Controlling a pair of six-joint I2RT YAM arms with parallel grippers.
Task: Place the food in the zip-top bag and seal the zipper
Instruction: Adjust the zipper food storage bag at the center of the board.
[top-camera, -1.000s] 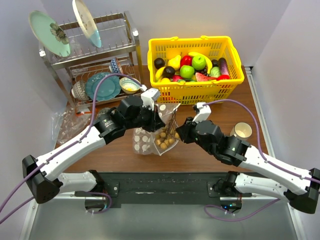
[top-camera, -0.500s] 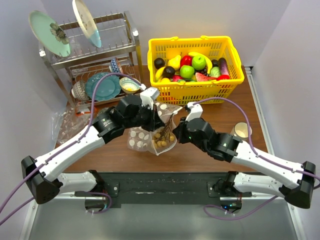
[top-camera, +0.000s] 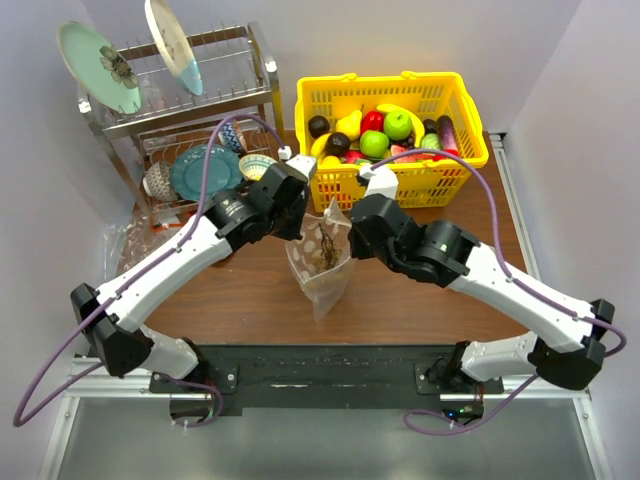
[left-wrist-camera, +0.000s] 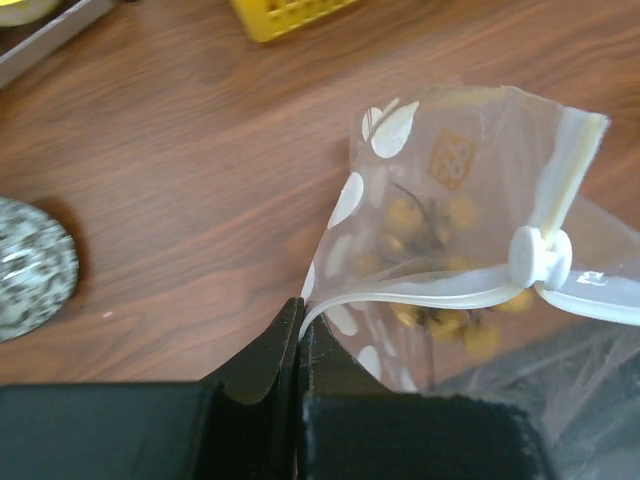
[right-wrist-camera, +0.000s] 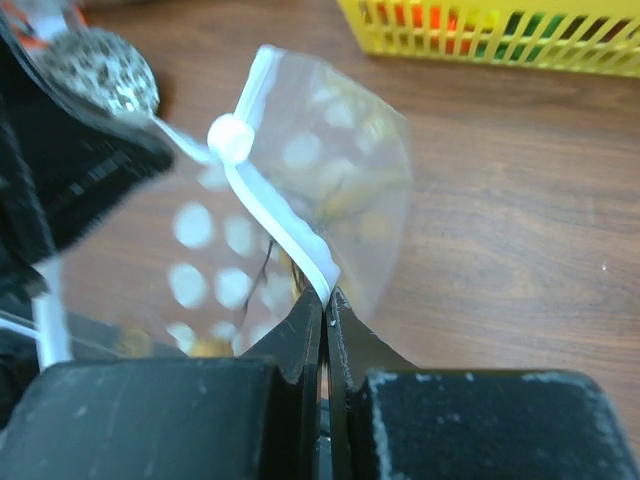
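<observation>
Only wrist views show left gripper (left-wrist-camera: 300, 322), right gripper (right-wrist-camera: 325, 303) clamped on zipper (left-wrist-camera: 420, 293), apparently part-open.

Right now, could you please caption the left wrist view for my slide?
Left tool pinching the white zipper strip of a dotted clear bag holding tan-brown balls.

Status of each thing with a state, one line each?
left gripper: shut on zipper end
right gripper: shut on zipper
zip-top bag: held between both grippers
zipper: partly open, slider near one end
tan-brown balls: inside bag
yellow basket: holds fruit
</observation>
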